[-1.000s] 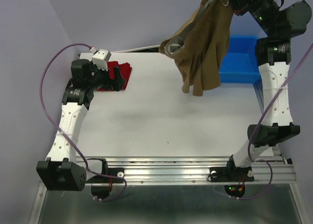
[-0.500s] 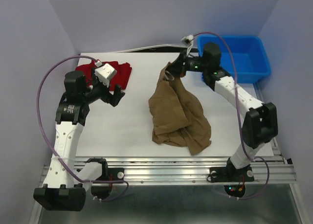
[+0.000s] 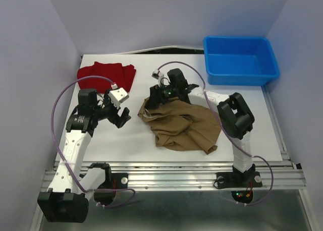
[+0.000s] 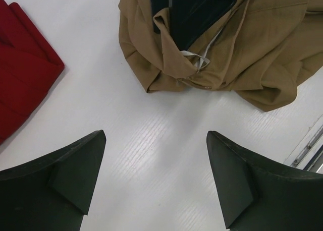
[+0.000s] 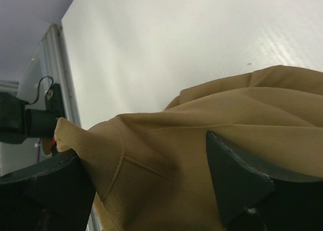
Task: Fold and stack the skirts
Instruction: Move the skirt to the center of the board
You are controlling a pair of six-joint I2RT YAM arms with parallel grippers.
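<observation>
While the left gripper (image 4: pixel 155 137) gapes wide above the table (image 4: pixel 151 90), holding nothing, the right gripper (image 5: pixel 143 146) also has its fingers apart, sunk into the crumpled tan skirt (image 3: pixel 181 127) mid-table, cloth bunched between them. Red skirt (image 3: pixel 107 75) lies far-left, bin (image 3: pixel 241 59) far-right.

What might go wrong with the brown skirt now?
The brown skirt is bunched between the open fingers of the right gripper, so it may snag and get dragged when that arm pulls away. It also lies crumpled in a heap, so folding it as it is could trap wrinkles.
</observation>
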